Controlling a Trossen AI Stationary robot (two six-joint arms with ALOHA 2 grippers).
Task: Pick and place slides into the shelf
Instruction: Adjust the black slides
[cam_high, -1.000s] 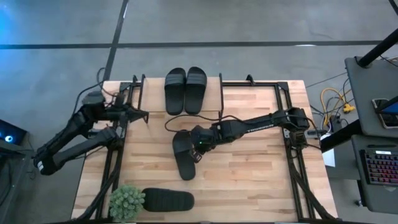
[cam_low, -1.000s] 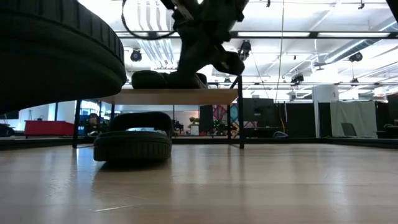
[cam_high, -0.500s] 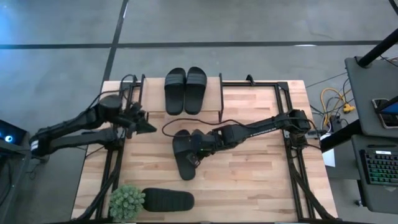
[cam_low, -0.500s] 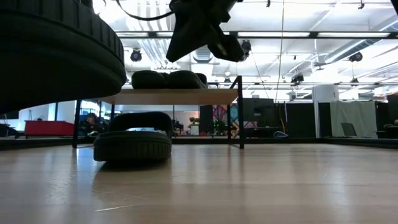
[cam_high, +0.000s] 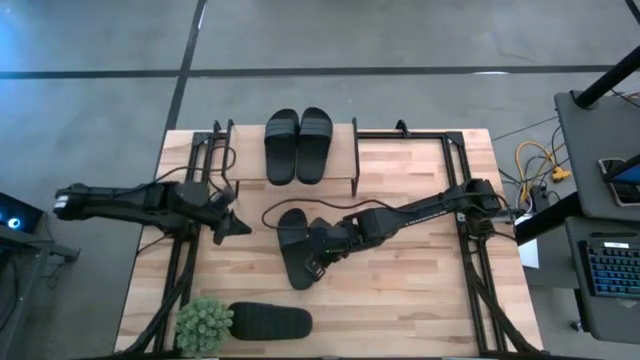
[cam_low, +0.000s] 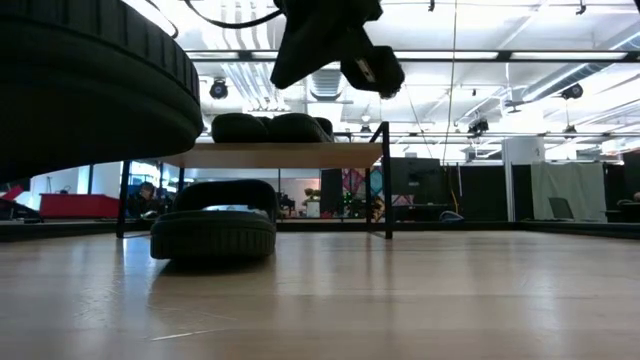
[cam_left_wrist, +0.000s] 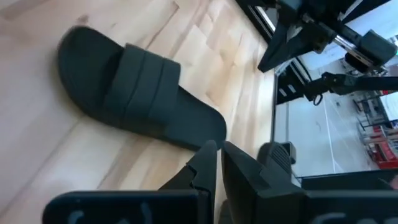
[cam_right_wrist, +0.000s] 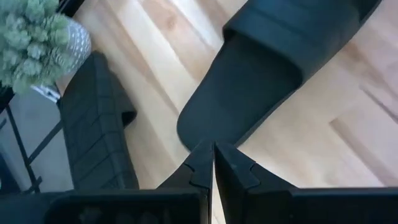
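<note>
Two black slides (cam_high: 298, 145) lie side by side on the shelf (cam_high: 345, 170) at the table's far edge; in the low view they sit on its light board (cam_low: 270, 155). A third slide (cam_high: 293, 250) lies flat on its sole mid-table. A fourth slide (cam_high: 270, 322) lies at the near edge beside the plant. My right gripper (cam_high: 316, 256) hovers shut above the third slide's heel end (cam_right_wrist: 249, 81), well clear of it in the low view (cam_low: 335, 45). My left gripper (cam_high: 238, 226) is shut, left of that slide (cam_left_wrist: 137, 93), pointing at it.
A small green potted plant (cam_high: 204, 323) stands at the near left corner, touching the fourth slide's end. Black frame rails (cam_high: 185, 270) run along both table sides. Bare wood lies right of the middle slide. A cable (cam_high: 290, 205) loops above the table.
My left arm has swung out from the far left rail toward the table's middle and near side, nearing the middle slide. My right gripper has moved along that slide toward the near edge and risen a little. No slide has moved.
</note>
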